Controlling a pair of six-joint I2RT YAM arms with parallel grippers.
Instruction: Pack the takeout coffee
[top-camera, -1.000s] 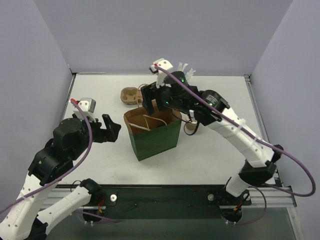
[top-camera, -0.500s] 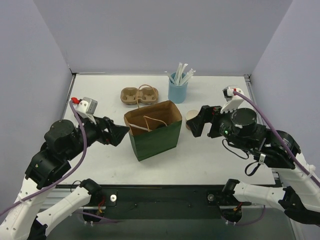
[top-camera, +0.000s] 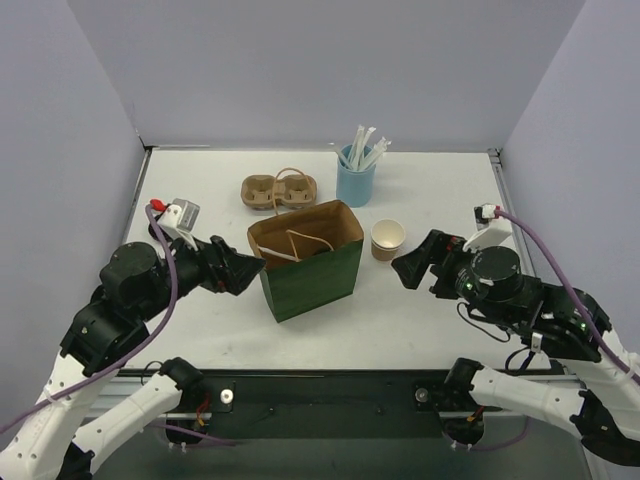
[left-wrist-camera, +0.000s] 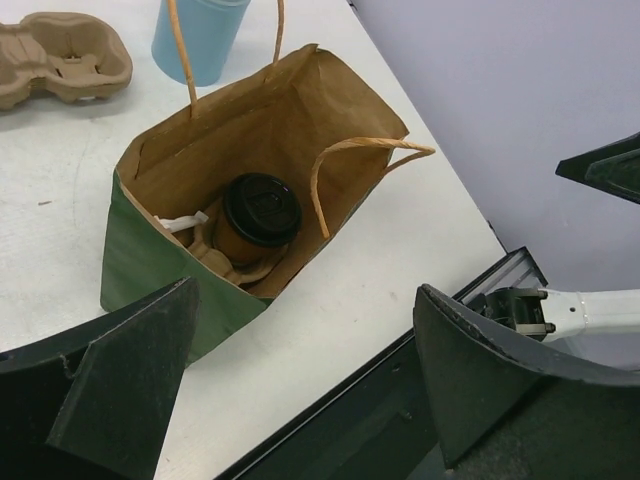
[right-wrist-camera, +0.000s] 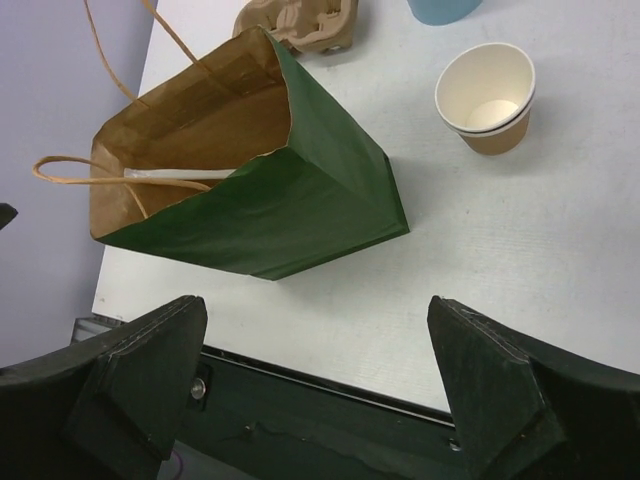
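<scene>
We record that the left arm (top-camera: 130, 282) and the right arm (top-camera: 497, 275) match: black rounded joint housings and white link shells. A purple cable (top-camera: 176, 280) runs along each. White wrist boxes (top-camera: 183, 213) (one per arm) carry red tips. The fingers (left-wrist-camera: 125, 385) are matte black wedges.

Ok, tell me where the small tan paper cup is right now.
In the top view the tan cup stands upright on the table, just right of the green bag and nearer the robot than the blue straw cup.
</scene>
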